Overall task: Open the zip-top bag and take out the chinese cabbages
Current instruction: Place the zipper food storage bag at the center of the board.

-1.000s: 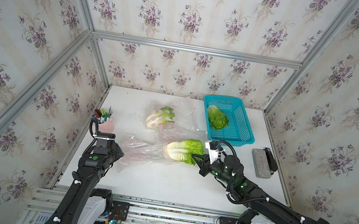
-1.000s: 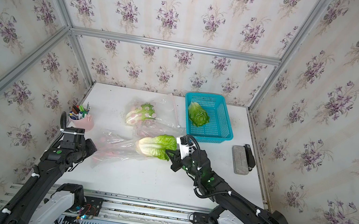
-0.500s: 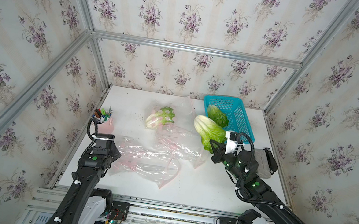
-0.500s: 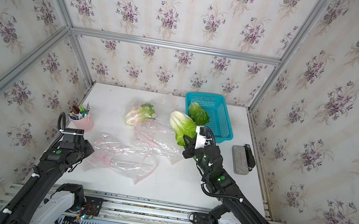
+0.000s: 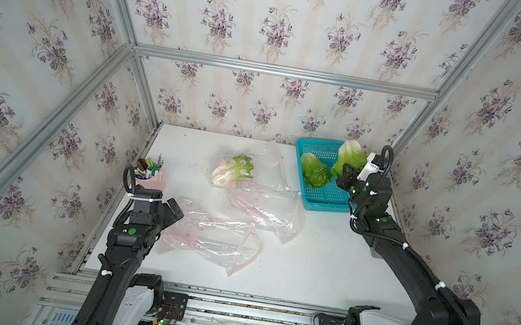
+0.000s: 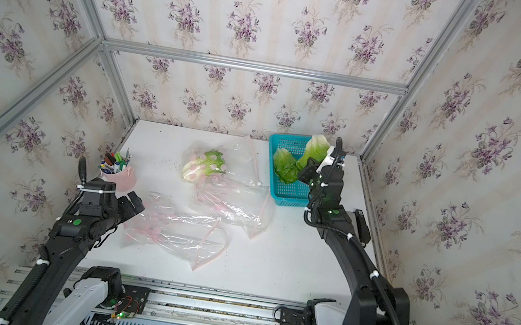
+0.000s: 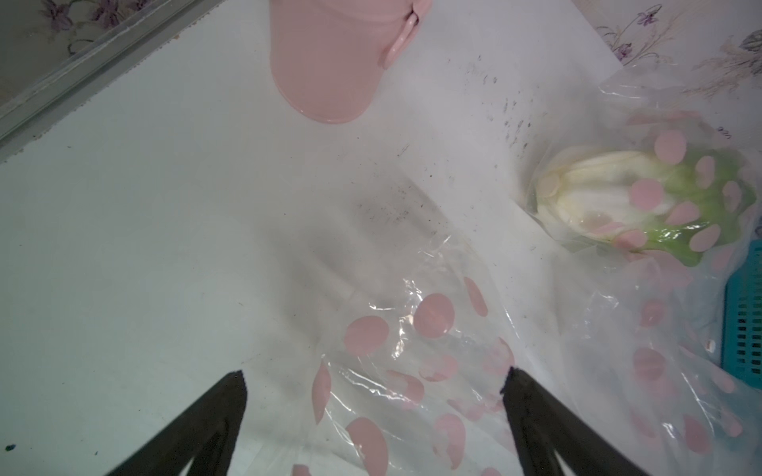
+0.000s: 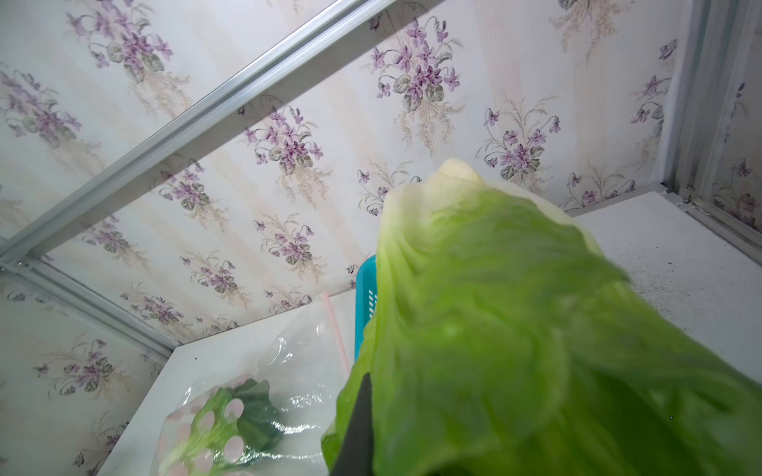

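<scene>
now right gripper (image 5: 343,176) has carried a clamped cabbage (image 5: 352,154) over the basket (image 5: 325,207). left gripper (image 5: 173,212) sprang wide, empty, off the emptied bag (image 5: 213,243).

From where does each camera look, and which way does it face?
Both top views: high at the front, facing down toward the back wall; left arm, right arm and blue basket show.
Left wrist: on the left arm, facing down at a dotted bag; the tips of the open left pincer show.
Right wrist: on the right arm, facing the back wall past the held cabbage; one finger of the right pincer shows.
Shared: both wrist views show the bagged cabbage.
</scene>
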Robot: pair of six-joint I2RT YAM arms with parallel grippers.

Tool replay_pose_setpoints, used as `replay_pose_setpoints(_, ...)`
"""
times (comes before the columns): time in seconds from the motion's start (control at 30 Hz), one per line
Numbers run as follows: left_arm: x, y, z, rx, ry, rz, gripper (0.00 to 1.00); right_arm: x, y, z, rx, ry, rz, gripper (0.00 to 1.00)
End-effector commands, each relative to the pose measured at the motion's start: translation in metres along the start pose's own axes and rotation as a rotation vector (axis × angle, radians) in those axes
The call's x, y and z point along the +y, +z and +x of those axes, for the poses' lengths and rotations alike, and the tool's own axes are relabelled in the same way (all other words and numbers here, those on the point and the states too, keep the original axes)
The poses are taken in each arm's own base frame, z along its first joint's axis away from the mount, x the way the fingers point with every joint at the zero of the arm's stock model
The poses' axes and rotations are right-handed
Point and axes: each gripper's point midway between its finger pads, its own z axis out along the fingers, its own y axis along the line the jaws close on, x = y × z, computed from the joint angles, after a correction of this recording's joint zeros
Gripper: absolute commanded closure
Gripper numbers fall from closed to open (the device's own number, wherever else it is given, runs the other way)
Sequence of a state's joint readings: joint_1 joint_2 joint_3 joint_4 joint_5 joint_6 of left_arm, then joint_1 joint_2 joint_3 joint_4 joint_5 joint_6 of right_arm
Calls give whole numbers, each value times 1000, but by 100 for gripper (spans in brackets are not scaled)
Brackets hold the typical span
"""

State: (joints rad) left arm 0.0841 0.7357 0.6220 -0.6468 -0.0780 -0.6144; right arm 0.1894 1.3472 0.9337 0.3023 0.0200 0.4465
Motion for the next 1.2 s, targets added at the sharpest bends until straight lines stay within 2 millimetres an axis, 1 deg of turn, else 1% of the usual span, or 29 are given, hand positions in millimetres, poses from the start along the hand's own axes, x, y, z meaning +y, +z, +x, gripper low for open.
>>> replay_pose_setpoints(0.0,-19,-2,0,33,26,89,1,12,26,-13,2,27,-101,100)
replay_pose_setpoints(0.1,-32,2,5,90,53,142,1,9,52,-8,35,-16,-111,100)
replay_pose_setpoints(0.17,-41,4,9,138,74,179,1,3,68,-6,56,-37,-90,100)
replay_pose_setpoints(0.23,-51,6,14,189,94,220,1,-1,83,-9,70,-36,-87,100)
replay_pose_setpoints(0.33,-65,4,17,239,134,282,1,-9,109,-5,114,-31,-77,100)
replay_pose_setpoints(0.4,-70,2,18,257,156,306,1,-16,123,-3,132,-30,-57,100)
replay_pose_setpoints(0.5,-71,-1,19,263,181,319,1,-26,139,3,161,-16,-32,100)
replay_pose_setpoints(0.53,-71,-2,19,262,185,318,1,-26,142,6,175,-11,-34,100)
replay_pose_setpoints(0.63,-70,-3,18,252,191,319,1,-30,147,19,214,6,-37,100)
replay_pose_setpoints(0.87,-71,-2,20,266,199,323,1,-45,143,54,282,20,-14,100)
replay_pose_setpoints(1.03,-71,-1,21,273,200,322,1,-58,134,69,287,26,17,100)
replay_pose_setpoints(1.17,-71,-1,21,273,205,323,1,-70,139,85,334,103,14,100)
